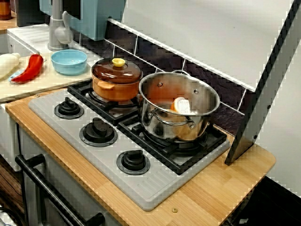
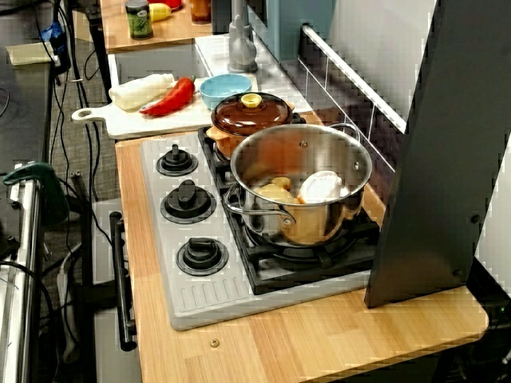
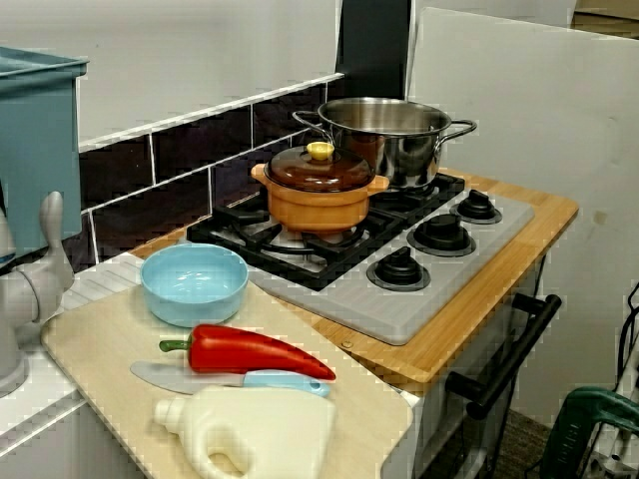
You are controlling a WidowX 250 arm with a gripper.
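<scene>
- Front view takes in a grey stove (image 1: 155,190) set into a wood counter (image 1: 225,181); no arm shows here or in the other two views, so the gripper is out of sight and I cannot tell whether it is released or clenched
- steel pot (image 1: 157,125) stands upright and lidless on the far right burner; one handle faces near, the other far
- inside it a white piece (image 1: 182,104) rests toward the far right wall; the view from the right end shows pale yellow bits (image 2: 275,191) on the bottom, just beside the white piece on its near side; what they are is too small to tell
- orange pot (image 1: 115,89) sits on the far left burner, just left of the steel pot; whether the two touch I cannot tell; a brown lid (image 1: 116,71) with a yellow knob (image 1: 118,61) is seated on it
- three black dials (image 1: 98,131) run in a row along the near side of the stove, well apart from both pots
- board (image 1: 51,82) lies left of the stove; a blue bowl (image 1: 69,66) stands on its far right corner, nearest the orange pot
- red pepper (image 1: 29,68) lies left of the bowl; a white bottle (image 1: 7,63) lies on its side further left
- the view from the left end shows a knife (image 3: 200,377) flat on the board between pepper and bottle
- grey faucet (image 1: 59,28) rises at the far left; dark tiles (image 1: 157,54) line the wall behind the burners; a dark panel (image 1: 263,94) stands at the counter's right end, just right of the steel pot
</scene>
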